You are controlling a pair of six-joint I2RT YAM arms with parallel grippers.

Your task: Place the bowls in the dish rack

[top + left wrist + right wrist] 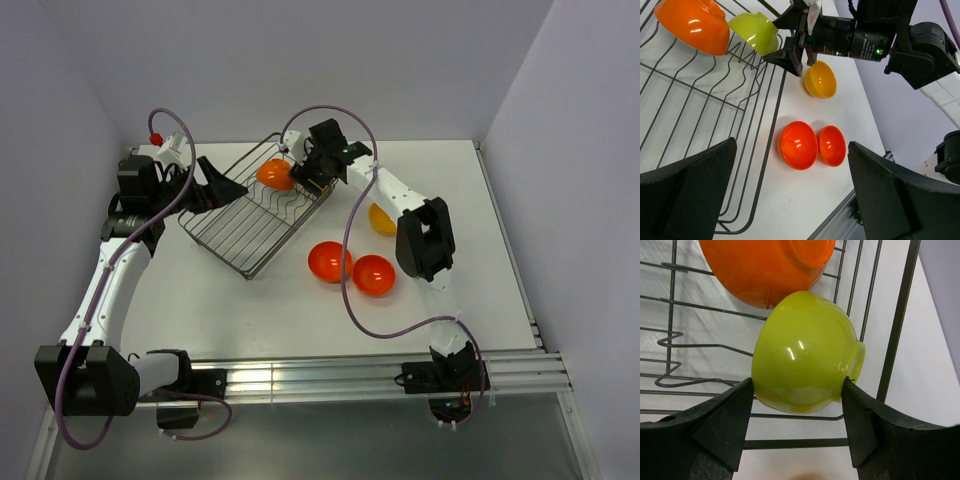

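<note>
The right gripper (pixel 796 387) was clamped on the green bowl (pixel 800 355), tipped on its side over the rack (pixel 240 230), just beside the orange bowl (pixel 765 270) there. The left gripper (pixel 791 147) gaped empty near the rack. Two red bowls (pixel 798 145) and a yellow bowl (pixel 820 79) sat on the table (pixel 250 320).

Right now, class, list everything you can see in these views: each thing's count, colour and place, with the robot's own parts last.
dish rack: one, dark wire, left part of the table.
orange bowl: one, orange outside, tipped inside the rack's far end.
lime green bowl: one, held over the rack beside the orange bowl.
yellow-orange bowl: one, on the table right of the rack.
red-orange bowls: two, side by side on the table.
table: one, white.
left gripper: black fingers, open, above the rack's edge.
right gripper: black fingers, shut on the lime green bowl.
</note>
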